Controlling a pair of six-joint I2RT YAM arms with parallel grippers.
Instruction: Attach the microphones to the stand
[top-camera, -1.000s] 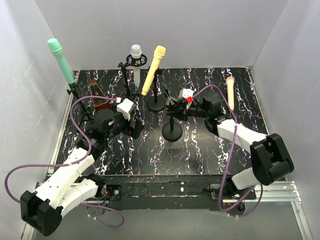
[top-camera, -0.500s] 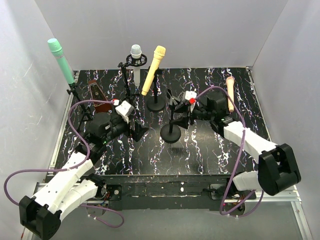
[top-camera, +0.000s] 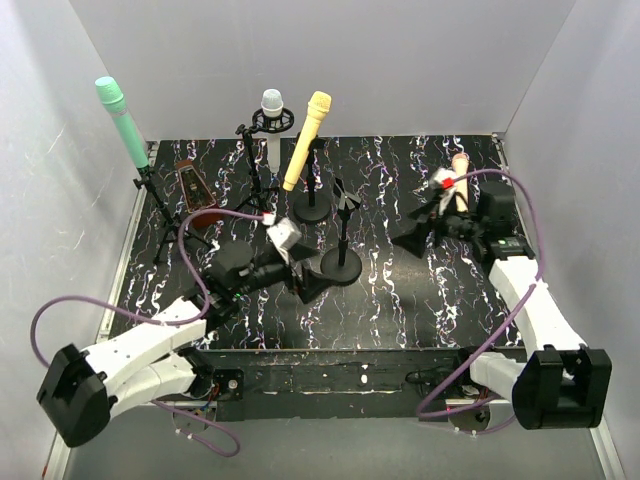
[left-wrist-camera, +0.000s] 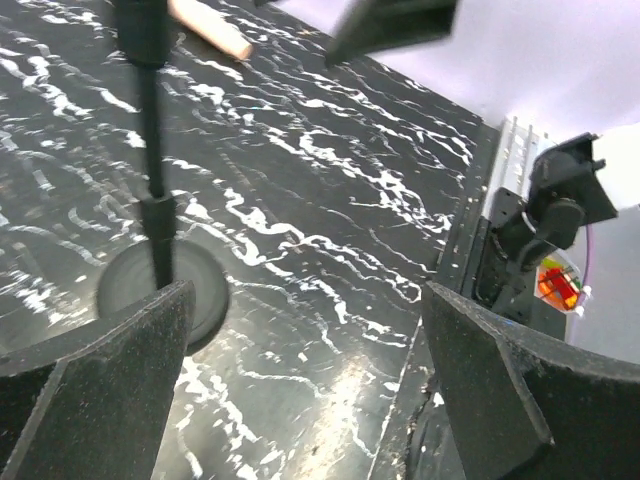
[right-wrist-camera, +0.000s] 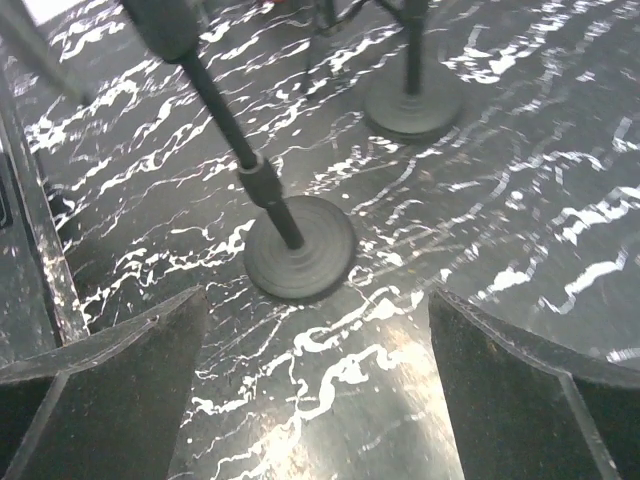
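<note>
White walls close in a black, white-veined table (top-camera: 400, 290), and the picture on it has just turned around. A second ago the right pincer (top-camera: 410, 233) was in at the head of the empty stand (top-camera: 342, 235). It has since backed away to the right with its jaws spread wide and nothing in them. The peach-pink microphone (top-camera: 460, 190) lies flat on the table just behind it, beside its wrist. The left pincer (top-camera: 305, 285) has come forward meanwhile, also gaping and empty, and the stand's round base now sits just ahead of its fingers. The mint green microphone (top-camera: 122, 122), white microphone (top-camera: 272, 104) and yellow microphone (top-camera: 306, 138) sit up on their stands well beyond it. To my eye the pink one alone is left to do, with the left arm placed to steady the stand while the right fetches it.
</note>
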